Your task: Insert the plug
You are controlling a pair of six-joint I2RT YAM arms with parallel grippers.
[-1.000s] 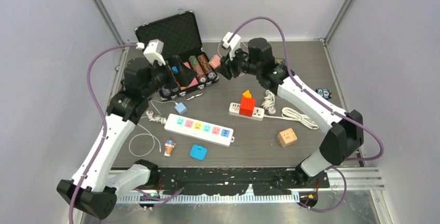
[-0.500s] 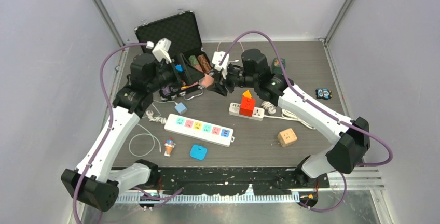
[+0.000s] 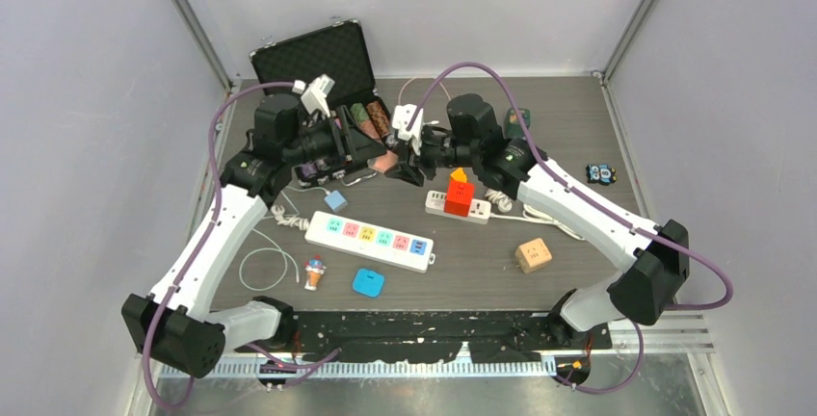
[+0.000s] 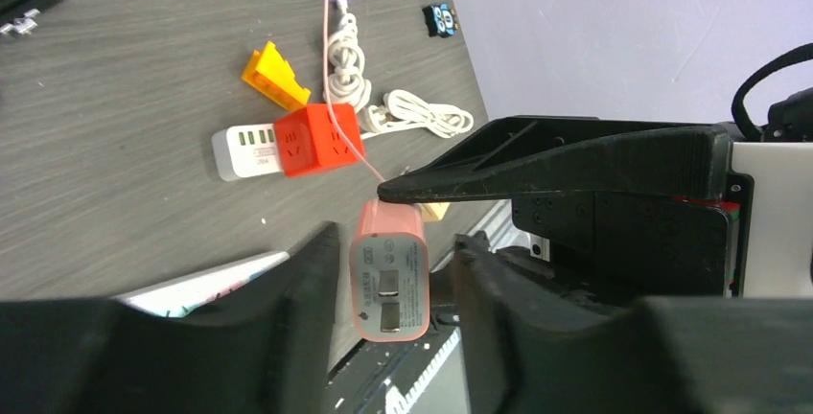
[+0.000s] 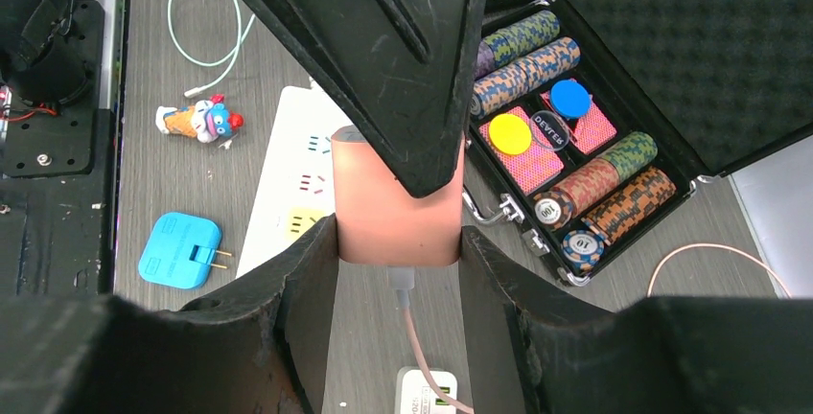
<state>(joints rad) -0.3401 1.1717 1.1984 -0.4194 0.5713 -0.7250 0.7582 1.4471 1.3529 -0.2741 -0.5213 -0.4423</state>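
A pink plug (image 3: 386, 160) with a thin pink cable hangs in the air above the table's back middle, between both arms. My right gripper (image 5: 398, 232) is shut on the plug (image 5: 395, 211), its cable trailing down between the fingers. My left gripper (image 4: 393, 241) faces it from the other side; its jaws straddle the plug (image 4: 388, 280) with a narrow gap on each side, so it is open. The plug's two metal prongs face the left wrist camera. A white power strip (image 3: 370, 240) with coloured sockets lies below on the table.
An open black case of poker chips (image 3: 332, 62) stands behind the grippers. A second white strip with a red cube adapter (image 3: 459, 199) lies to the right, beside coiled white cable (image 3: 551, 214). A blue plug (image 3: 368, 282), a toy (image 3: 314, 273) and an orange adapter (image 3: 532, 255) lie near the front.
The left gripper swung right from the case to the plug and narrowed its jaws around it. The right gripper carried the plug toward the front and slightly left to meet it.
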